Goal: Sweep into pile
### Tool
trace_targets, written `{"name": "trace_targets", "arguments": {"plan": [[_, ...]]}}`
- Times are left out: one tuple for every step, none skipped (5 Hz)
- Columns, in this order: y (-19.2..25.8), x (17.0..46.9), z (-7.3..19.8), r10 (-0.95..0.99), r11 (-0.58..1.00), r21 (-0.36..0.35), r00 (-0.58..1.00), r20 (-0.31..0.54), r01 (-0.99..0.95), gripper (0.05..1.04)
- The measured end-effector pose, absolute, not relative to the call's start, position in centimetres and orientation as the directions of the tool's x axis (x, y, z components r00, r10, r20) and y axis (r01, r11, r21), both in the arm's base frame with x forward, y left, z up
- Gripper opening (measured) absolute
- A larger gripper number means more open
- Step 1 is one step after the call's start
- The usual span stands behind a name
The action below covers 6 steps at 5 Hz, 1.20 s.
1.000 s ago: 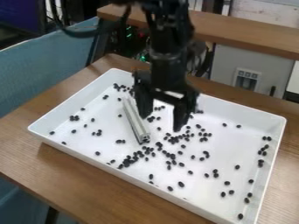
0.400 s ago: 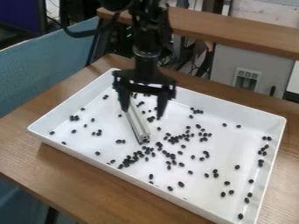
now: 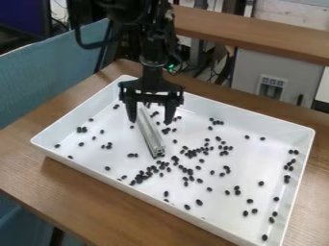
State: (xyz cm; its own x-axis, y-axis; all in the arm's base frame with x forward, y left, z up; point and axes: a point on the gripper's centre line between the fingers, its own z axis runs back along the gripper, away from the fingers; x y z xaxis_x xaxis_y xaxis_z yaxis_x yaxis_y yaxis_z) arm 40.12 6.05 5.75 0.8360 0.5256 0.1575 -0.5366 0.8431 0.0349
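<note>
My gripper [image 3: 150, 121] hangs over the upper left part of the white tray, open, its two fingers apart on either side of the upper end of a grey metal bar [image 3: 151, 133]. The bar lies slanted on the tray floor, its lower end touching or close to some beans. Dark beans [image 3: 141, 177] are scattered over the tray, densest around the middle and just below the bar's lower end. Whether the fingertips touch the tray floor, I cannot tell.
The white tray [image 3: 247, 118] has raised walls and stands on a wooden table [image 3: 83, 202]. Several beans lie along its right wall. A wooden ledge [image 3: 257, 36] runs behind, and a blue-green surface [image 3: 38, 81] is at the left.
My gripper has moved left from over the tray's middle to the bar's upper end, its fingers staying apart. The bar and the beans have not visibly moved.
</note>
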Motion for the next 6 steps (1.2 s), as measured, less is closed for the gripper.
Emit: {"name": "trace_targets", "arguments": {"plan": [[6.7,40.7,4.9,0.566,0.817,0.007,0.805,0.179,-0.576,1.001],[6.7,40.6,3.5,0.59,0.801,0.019,0.793,0.154,-0.599,1.001],[6.7,40.7,2.4,0.619,0.782,-0.007,0.774,0.132,-0.623,0.952],[7.3,41.2,2.1,0.635,0.77,-0.015,0.764,0.113,-0.638,0.669],[7.3,41.2,2.0,0.625,0.778,-0.02,0.771,0.121,-0.628,0.411],[7.1,40.9,2.0,0.607,0.793,-0.008,0.789,0.097,-0.609,0.388]]}}
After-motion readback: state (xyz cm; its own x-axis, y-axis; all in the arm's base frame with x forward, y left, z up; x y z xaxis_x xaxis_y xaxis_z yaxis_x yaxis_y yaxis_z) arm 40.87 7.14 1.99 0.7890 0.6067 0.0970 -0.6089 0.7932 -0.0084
